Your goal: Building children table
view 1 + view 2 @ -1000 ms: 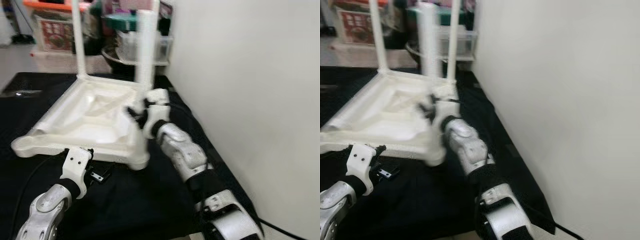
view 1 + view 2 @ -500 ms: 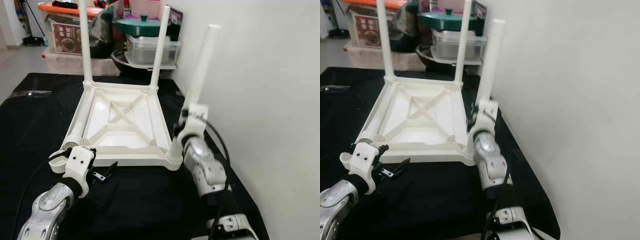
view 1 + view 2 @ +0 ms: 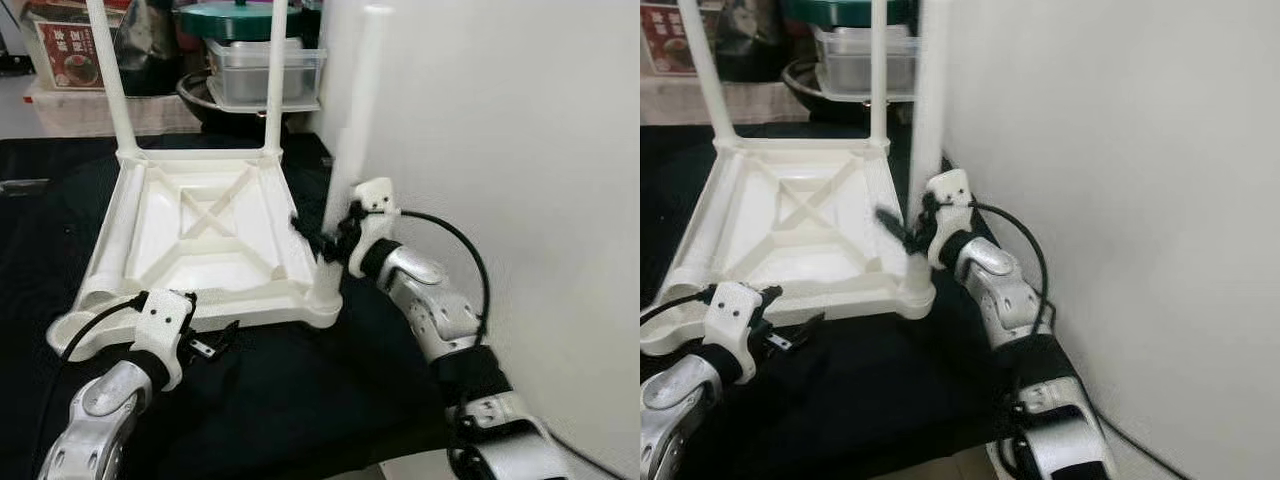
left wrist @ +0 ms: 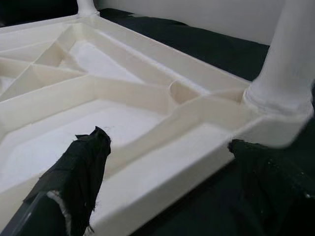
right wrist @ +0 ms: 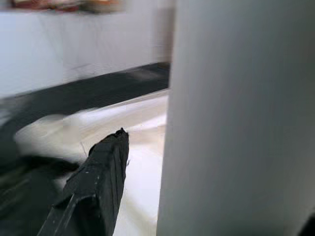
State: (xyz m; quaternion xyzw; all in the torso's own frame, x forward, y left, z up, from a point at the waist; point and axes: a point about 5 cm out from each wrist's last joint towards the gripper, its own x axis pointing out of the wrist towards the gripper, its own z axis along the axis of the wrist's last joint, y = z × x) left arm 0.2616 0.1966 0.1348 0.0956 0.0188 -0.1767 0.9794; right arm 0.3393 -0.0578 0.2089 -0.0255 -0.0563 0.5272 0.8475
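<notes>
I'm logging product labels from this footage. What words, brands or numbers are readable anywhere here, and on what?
Red-and-white box behind the upturned white table: it bears a printed label with large characters, too blurred to read.
Left-hand box in the right eye view: red printing, also unreadable.
Table, table legs, clear container, green lid, wall: no text visible.

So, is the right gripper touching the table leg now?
Cannot tell. In the left eye view the right gripper sits at the base of the near-right table leg; in the right wrist view one finger stands beside it, but the contact line is blurred.
</notes>
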